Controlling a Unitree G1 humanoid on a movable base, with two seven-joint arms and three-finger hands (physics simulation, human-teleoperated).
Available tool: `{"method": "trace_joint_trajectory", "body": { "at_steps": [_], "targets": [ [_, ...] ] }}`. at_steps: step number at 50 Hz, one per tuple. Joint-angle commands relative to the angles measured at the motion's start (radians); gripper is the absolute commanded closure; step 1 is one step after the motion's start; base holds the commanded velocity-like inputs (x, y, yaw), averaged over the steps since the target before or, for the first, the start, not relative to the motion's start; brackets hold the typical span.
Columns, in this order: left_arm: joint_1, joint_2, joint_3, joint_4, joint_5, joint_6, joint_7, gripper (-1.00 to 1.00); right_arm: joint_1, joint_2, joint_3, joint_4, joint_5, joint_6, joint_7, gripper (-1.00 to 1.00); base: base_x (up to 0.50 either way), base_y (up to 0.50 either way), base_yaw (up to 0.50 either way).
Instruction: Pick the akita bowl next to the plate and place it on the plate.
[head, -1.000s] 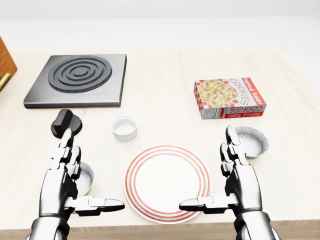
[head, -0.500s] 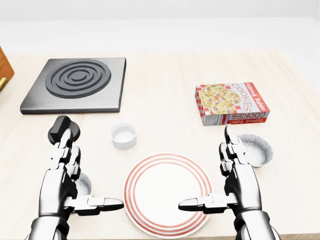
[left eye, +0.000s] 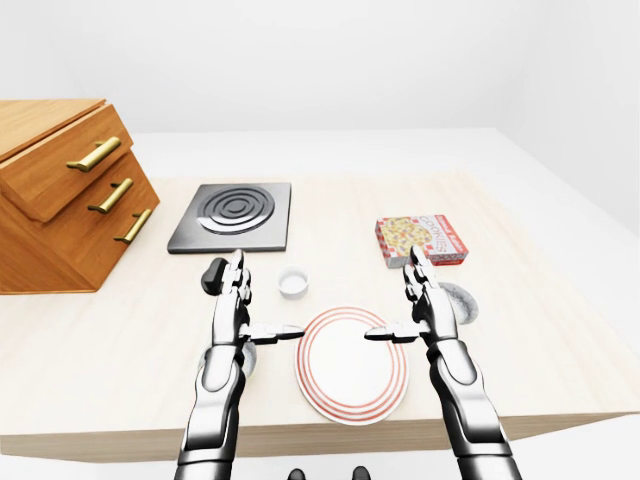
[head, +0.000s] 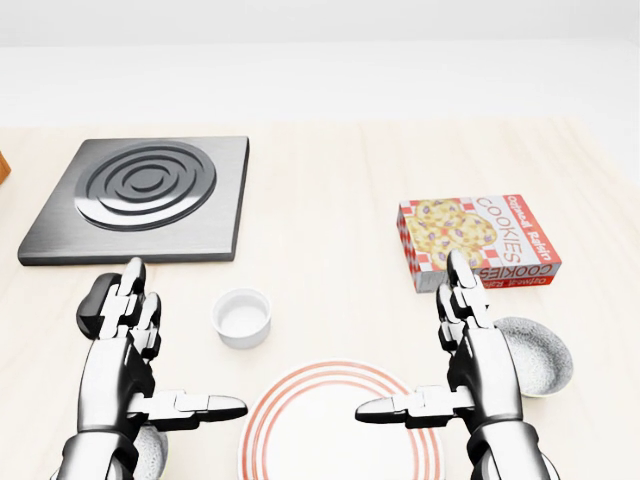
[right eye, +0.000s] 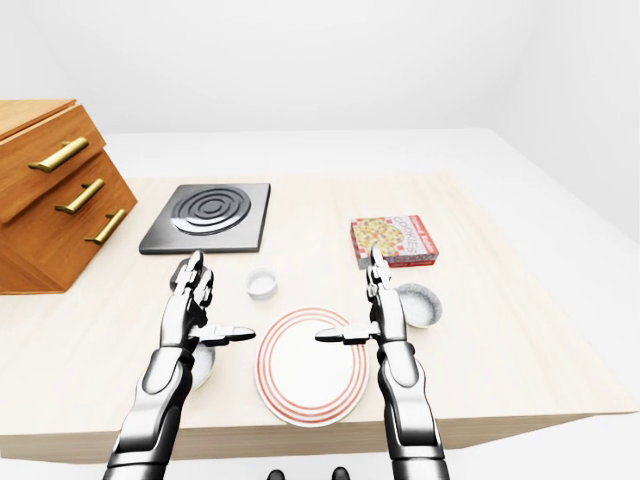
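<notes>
A white plate with red rings (head: 330, 425) lies at the bottom middle of the head view. A grey speckled bowl (head: 543, 355) sits just right of it, partly hidden by my right hand (head: 412, 340), which stands open beside it, fingers up and thumb over the plate's rim. A second similar bowl (right eye: 201, 364) lies left of the plate, mostly under my left forearm. My left hand (head: 185, 345) is also open, holding nothing, its thumb pointing toward the plate.
A small white cup (head: 243, 317) stands above the plate's left side. A cookie box (head: 480, 240) lies above the right bowl, and a dark stove plate (head: 140, 190) at upper left. A dark round object (head: 95, 303) hides behind my left fingers. Wooden drawers (right eye: 45, 200) stand far left.
The whole picture has slid downward, so the camera has moved; plate and bowls now sit lower in the view. Both hands keep the same open pose.
</notes>
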Motion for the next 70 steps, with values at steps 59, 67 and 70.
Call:
{"method": "trace_joint_trajectory", "body": {
  "at_steps": [59, 67, 70],
  "targets": [
    [0.002, 0.005, 0.022, -0.038, -0.03, 0.035, 0.012, -1.0, 0.043, -0.204, -0.495, -0.888, -0.91, -0.076, 0.629, -1.0, 0.0, 0.0, 0.0],
    [0.001, 0.007, 0.026, -0.041, -0.035, 0.039, 0.013, -1.0, 0.088, -0.206, -0.563, -0.816, -1.057, -0.108, 0.629, -1.0, 0.0, 0.0, 0.0],
    [-0.001, 0.007, 0.027, -0.037, -0.035, 0.037, 0.014, -1.0, 0.094, -0.196, -0.578, -0.785, -1.121, -0.108, 0.598, -1.0, 0.0, 0.0, 0.0]
  ]
}}
